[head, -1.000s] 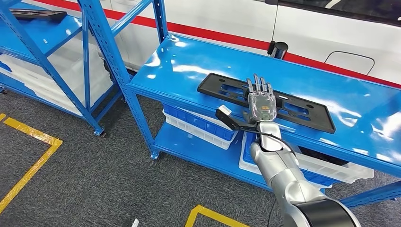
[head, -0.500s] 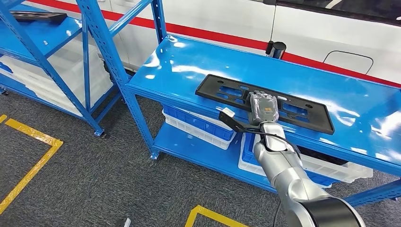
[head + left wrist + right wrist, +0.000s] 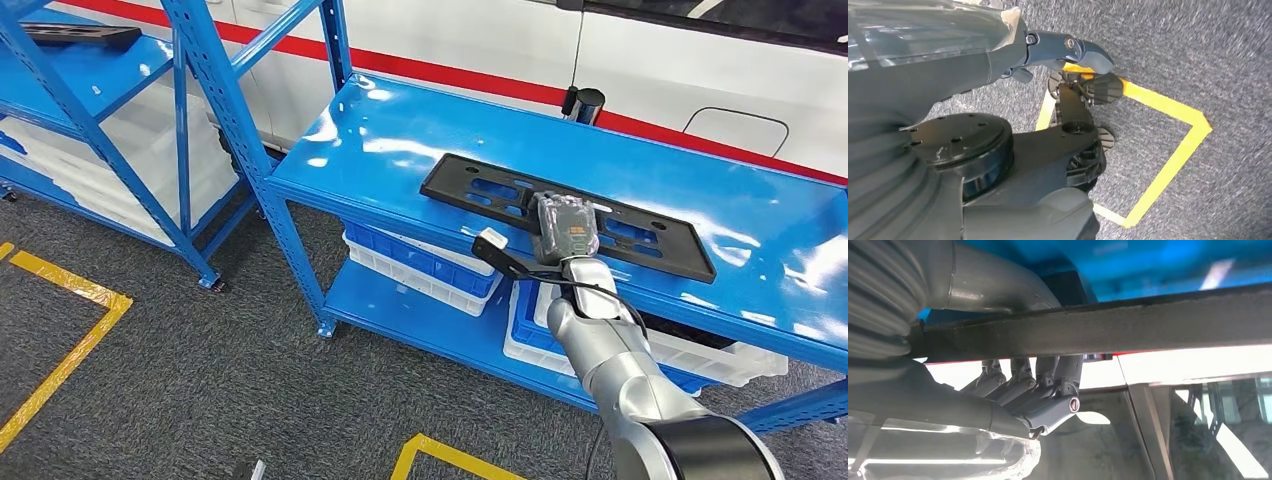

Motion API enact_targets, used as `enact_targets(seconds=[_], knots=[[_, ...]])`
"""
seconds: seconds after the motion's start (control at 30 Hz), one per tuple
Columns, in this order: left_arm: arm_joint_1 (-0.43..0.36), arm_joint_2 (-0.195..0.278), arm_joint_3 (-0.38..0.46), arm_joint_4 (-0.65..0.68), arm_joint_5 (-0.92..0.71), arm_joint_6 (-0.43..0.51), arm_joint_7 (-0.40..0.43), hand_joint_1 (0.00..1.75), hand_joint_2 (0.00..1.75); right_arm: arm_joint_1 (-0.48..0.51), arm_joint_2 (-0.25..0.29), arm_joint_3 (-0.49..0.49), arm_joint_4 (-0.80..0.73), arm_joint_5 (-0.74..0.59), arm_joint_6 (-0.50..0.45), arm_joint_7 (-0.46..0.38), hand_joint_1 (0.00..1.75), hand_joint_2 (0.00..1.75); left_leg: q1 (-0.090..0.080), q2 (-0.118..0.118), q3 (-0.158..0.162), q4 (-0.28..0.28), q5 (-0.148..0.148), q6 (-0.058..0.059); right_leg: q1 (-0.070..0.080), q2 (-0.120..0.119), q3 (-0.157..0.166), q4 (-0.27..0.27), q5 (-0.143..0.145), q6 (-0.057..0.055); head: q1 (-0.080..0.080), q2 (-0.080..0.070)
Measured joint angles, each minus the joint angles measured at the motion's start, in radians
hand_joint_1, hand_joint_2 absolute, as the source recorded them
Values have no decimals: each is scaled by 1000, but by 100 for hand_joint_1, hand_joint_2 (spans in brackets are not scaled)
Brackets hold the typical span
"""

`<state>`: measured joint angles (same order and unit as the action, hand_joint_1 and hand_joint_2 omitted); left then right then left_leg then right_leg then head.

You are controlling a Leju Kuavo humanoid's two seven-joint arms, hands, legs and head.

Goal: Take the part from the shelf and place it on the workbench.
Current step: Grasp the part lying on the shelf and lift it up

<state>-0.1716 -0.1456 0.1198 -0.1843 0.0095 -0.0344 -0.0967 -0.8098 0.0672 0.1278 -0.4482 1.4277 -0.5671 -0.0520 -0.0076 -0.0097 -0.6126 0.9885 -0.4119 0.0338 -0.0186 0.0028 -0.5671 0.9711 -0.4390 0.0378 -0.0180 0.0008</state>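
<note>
Right hand (image 3: 566,226), fingers curled, grips the near edge of the black part (image 3: 640,232) lying on the blue workbench (image 3: 400,130).

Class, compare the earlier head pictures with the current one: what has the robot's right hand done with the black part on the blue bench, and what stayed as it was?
The right hand, flat with fingers extended a second ago, has curled its fingers over the black part and grips it; the part has shifted slightly rightward. The blue bench and the bins below stayed put.
</note>
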Motion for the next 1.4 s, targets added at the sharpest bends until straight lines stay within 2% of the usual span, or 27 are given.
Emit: enact_targets(seconds=[0.13,0.27,0.47,0.63,0.93,1.07,1.23,1.27,1.3,1.33,1.4], knots=[[0,4,0,0,0,3,-2,0,175,0,-2,0,0,-3,-10,-2,175,175,0,0,0,0,0,0,0,0,0,0,0,0,0,0],[0,6,0,0,-7,15,-5,0,175,17,-3,2,-37,-11,-60,-29,175,175,0,0,0,0,0,0,0,0,0,0,0,0,0,0],[4,12,0,1,-20,26,-1,0,175,187,-5,13,-423,-18,-70,-135,175,175,0,0,-1,0,0,0,0,0,-1,0,-1,0,0,0],[13,15,0,1,-21,25,-4,0,175,321,-15,35,-700,-52,-70,-160,175,175,1,0,-1,0,-1,-1,0,0,-1,0,-2,1,0,0],[20,19,1,3,-7,33,-7,0,175,496,-53,54,-978,-139,-70,-225,175,175,-1,-1,-1,1,-3,1,-2,0,0,-1,-3,3,0,0],[26,22,4,4,-6,37,-14,0,175,584,-65,52,-1092,-163,-70,-258,175,175,-5,-1,0,3,-8,8,-8,0,0,-2,-4,6,-1,0],[29,16,9,5,11,36,-38,0,175,743,-56,15,-1258,-169,-70,-328,175,175,-7,-5,9,0,-12,23,-13,-4,8,-1,-13,18,0,0],[30,12,11,5,18,39,-41,0,175,776,-52,6,-1293,-173,-70,-344,175,175,-5,-5,14,-6,-10,27,-13,-4,4,12,-22,18,0,0],[30,9,14,5,23,41,-42,0,175,805,-47,-1,-1324,-178,-70,-355,175,175,-2,-4,19,-11,-8,32,-12,-4,-11,48,-42,13,1,0],[30,7,16,5,25,43,-43,0,175,826,-45,-7,-1346,-180,-70,-359,175,175,0,-1,23,-14,-7,35,-12,-4,-35,100,-68,7,2,0],[31,3,19,5,30,44,-47,0,175,867,-38,-21,-1385,-184,-70,-373,175,175,-2,2,24,-14,-8,38,-10,-3,-103,241,-126,-5,5,0]])
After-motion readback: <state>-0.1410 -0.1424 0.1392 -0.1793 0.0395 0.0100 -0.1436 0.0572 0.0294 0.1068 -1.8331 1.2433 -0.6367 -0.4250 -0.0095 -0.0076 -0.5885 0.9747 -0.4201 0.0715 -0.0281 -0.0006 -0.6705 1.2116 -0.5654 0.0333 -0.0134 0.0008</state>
